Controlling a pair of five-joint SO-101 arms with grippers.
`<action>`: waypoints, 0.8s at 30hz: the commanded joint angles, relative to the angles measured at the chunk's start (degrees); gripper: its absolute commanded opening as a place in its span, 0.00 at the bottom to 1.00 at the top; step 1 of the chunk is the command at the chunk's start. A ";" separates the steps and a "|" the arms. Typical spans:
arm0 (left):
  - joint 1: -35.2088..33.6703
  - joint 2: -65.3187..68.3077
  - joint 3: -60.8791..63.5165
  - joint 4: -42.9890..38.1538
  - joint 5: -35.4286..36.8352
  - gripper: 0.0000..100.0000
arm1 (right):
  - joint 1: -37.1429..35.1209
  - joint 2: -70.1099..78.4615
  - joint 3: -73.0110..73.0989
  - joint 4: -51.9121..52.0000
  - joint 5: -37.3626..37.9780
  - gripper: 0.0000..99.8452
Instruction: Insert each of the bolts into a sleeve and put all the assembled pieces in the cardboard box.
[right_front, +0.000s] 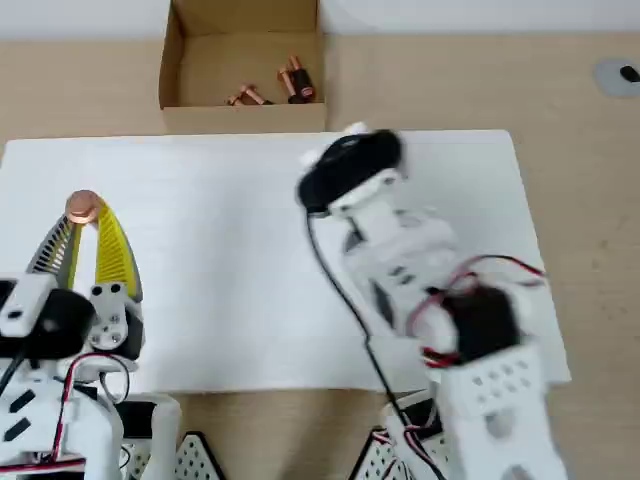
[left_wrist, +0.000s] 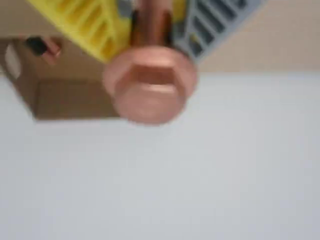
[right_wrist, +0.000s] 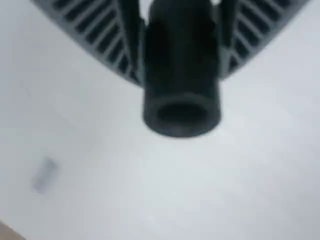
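My left gripper (right_front: 86, 212), with one yellow and one grey finger, is shut on a copper bolt (right_front: 84, 206) at the left side of the white mat (right_front: 230, 270). In the left wrist view the bolt's hex head (left_wrist: 150, 90) faces the camera between the fingers. My right gripper (right_wrist: 181, 20) is shut on a black sleeve (right_wrist: 181, 85) whose open end points at the camera, held above the mat. The right arm (right_front: 400, 250) stands over the mat's right half. The cardboard box (right_front: 243, 118) at the back holds assembled pieces (right_front: 296, 82).
The mat covers most of the wooden table (right_front: 580, 180). The box (left_wrist: 65, 97) appears beyond the bolt in the left wrist view. A small dark object (right_front: 628, 73) lies at the far right of the table. Arm bases and cables (right_front: 400, 440) stand at the front edge.
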 joint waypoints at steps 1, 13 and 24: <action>2.55 -0.13 -2.90 -5.10 3.96 0.00 | -9.54 -0.66 6.99 -13.36 -0.62 0.01; 2.73 0.04 -8.70 -14.77 13.63 0.00 | -19.30 -1.10 20.53 -43.16 -14.33 0.01; 2.73 0.40 -2.20 -22.51 15.47 0.00 | -26.68 -14.02 53.49 -91.25 -10.55 0.01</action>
